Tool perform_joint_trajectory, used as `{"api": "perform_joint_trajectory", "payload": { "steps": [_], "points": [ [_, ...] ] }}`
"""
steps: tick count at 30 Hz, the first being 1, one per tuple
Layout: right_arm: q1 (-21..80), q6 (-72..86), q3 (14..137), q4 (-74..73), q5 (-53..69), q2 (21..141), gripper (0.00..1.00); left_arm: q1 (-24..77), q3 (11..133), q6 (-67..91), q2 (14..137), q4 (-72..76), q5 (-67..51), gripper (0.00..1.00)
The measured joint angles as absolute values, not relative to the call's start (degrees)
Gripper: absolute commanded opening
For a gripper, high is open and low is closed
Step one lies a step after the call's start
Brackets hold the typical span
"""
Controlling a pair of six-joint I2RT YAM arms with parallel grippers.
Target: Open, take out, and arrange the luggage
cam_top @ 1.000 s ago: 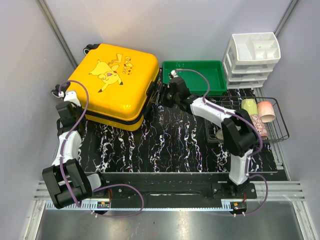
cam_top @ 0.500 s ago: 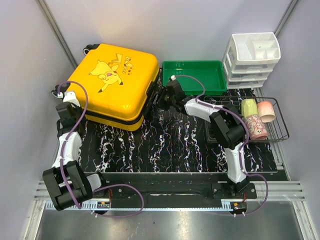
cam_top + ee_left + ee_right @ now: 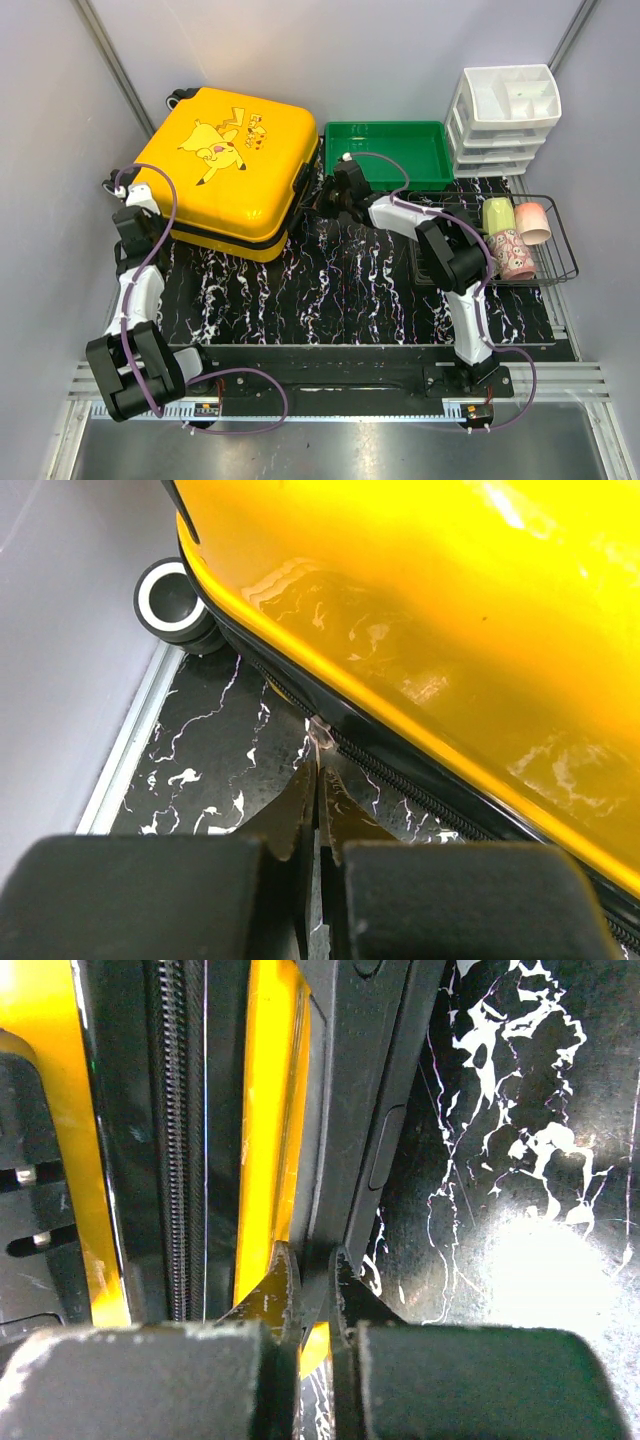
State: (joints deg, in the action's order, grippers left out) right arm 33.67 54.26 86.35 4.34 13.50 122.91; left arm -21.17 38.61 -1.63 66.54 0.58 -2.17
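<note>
The right hand (image 3: 312, 1275) is clamped on the black handle (image 3: 370, 1110). Over the last second its arm folded in closer. The left hand (image 3: 318, 780), unmoved, is pressed together, seemingly pinching the zipper pull (image 3: 321, 730). The luggage (image 3: 225, 170) has not shifted: flat and shut at the far-left corner of the worktop (image 3: 340, 290), so opening looks barely begun. Only a cartoon print shows, with no readable writing.

I see the luggage (image 3: 228, 170) lying flat on the counter (image 3: 340, 290), far left. The tray (image 3: 390, 150) sits just right of it, and the drawers (image 3: 505, 110) are right of that. The basket (image 3: 545, 265) is in front of the drawers, with cups (image 3: 532, 222) inside. My left end effector (image 3: 318, 780) is at the luggage's near-left edge, and my right end effector (image 3: 310, 1280) is at its right side.
</note>
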Motion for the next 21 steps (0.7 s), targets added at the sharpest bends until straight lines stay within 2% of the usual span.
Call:
{"api": "perform_joint_trajectory", "payload": {
  "steps": [10, 21],
  "points": [
    [32.51, 46.06, 89.41, -2.92, 14.63, 122.26, 0.00, -26.00, 38.15, -3.46, 69.97, 7.18, -5.23, 0.00],
    [31.40, 35.55, 91.59, -6.20, 14.37, 121.78, 0.00, -29.58, 38.54, -12.62, 75.70, 16.82, -10.04, 0.00]
  ]
}}
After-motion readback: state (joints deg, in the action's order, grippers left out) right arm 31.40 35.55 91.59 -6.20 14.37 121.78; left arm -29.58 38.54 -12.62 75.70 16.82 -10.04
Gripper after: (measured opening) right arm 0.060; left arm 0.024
